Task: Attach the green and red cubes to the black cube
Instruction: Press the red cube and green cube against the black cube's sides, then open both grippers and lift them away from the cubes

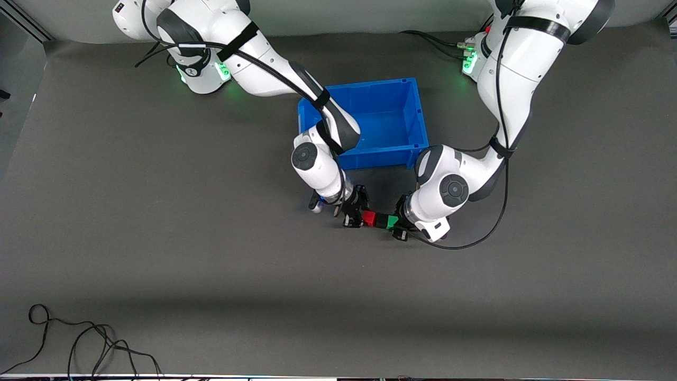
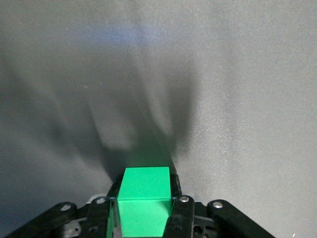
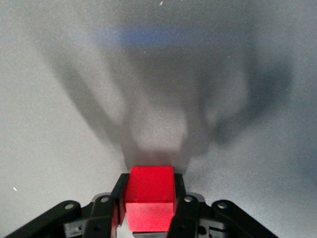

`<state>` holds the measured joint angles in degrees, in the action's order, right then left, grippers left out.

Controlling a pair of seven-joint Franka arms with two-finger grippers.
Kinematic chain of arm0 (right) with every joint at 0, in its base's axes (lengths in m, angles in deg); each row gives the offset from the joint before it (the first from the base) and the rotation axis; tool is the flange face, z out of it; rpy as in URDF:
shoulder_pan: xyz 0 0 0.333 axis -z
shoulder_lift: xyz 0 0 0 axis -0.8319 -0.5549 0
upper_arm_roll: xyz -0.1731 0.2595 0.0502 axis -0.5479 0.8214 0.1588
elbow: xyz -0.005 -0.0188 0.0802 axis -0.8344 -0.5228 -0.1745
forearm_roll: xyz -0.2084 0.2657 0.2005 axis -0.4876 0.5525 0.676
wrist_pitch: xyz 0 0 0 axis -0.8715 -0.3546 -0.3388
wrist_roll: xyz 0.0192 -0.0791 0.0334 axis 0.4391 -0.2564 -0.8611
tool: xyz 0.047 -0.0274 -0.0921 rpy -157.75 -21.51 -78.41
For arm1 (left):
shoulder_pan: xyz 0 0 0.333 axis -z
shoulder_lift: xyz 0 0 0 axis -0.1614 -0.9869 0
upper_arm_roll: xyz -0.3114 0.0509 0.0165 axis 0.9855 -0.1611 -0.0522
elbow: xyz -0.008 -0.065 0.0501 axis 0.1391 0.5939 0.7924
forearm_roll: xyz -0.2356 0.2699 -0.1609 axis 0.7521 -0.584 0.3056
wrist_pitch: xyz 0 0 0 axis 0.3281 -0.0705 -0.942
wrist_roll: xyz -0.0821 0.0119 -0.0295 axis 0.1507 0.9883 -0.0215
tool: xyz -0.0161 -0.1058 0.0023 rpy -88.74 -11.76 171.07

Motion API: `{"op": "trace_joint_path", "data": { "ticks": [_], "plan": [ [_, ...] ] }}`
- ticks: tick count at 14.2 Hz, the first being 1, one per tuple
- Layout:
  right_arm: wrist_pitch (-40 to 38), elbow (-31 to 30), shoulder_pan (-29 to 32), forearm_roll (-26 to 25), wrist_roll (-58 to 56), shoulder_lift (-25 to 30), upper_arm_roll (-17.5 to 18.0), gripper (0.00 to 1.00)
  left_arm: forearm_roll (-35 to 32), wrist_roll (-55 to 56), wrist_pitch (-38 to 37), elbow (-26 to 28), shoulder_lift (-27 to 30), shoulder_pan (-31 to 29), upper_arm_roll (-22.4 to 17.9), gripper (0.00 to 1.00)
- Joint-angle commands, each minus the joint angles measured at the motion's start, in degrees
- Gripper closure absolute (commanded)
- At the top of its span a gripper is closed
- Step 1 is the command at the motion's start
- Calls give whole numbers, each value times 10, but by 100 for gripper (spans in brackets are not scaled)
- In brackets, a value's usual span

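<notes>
My left gripper is pinched on the green cube; in the left wrist view the cube sits snug between my two black fingers, with only gray mat ahead of it. My right gripper is pinched on the red cube in the same way, its fingers pressed against two facing sides of the cube.

In the front view the two grippers meet over the gray table just nearer the camera than the blue bin, at about 6 o'clock from the bin. The red cube and the green cube lie in one short row, red toward the right arm's end of the table, green toward the left arm's end. Between them is a dark block, the black cube, which seems to touch both; I cannot tell whether the faces are fully joined.

From the row, my right arm climbs toward 11 o'clock, crossing over the bin's corner. My left arm climbs toward 1 o'clock. A loose black cable lies on the table at about 8 o'clock from the cubes, close to the camera's edge.
</notes>
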<state>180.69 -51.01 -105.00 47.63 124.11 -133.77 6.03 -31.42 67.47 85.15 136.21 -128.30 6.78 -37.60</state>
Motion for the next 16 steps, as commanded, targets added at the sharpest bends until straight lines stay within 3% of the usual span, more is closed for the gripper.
{"op": "trace_joint_path", "data": {
  "ticks": [1,4,5,6,7,12,16],
  "plan": [
    [11,24,-7,-6,14,-18,-8,1,-2,14,10,-18,-27,15,-9,100],
    [19,24,-6,-8,13,-17,-9,0,-2,14,10,-18,-27,15,-9,100],
    [18,23,-3,-8,11,-13,-9,0,-2,14,10,-18,-27,15,-9,86],
    [15,22,-1,-13,7,-9,-11,0,-3,14,10,-17,-29,15,-9,15],
    [8,21,-1,-30,6,-6,-28,0,-5,14,9,-17,-28,15,-11,0],
    [-155,23,6,-105,-30,50,-67,0,-16,13,-14,-18,-5,6,-20,0],
    [-312,19,17,-106,-148,125,-112,0,-59,-18,-160,-26,80,-16,-29,0]
  ]
}}
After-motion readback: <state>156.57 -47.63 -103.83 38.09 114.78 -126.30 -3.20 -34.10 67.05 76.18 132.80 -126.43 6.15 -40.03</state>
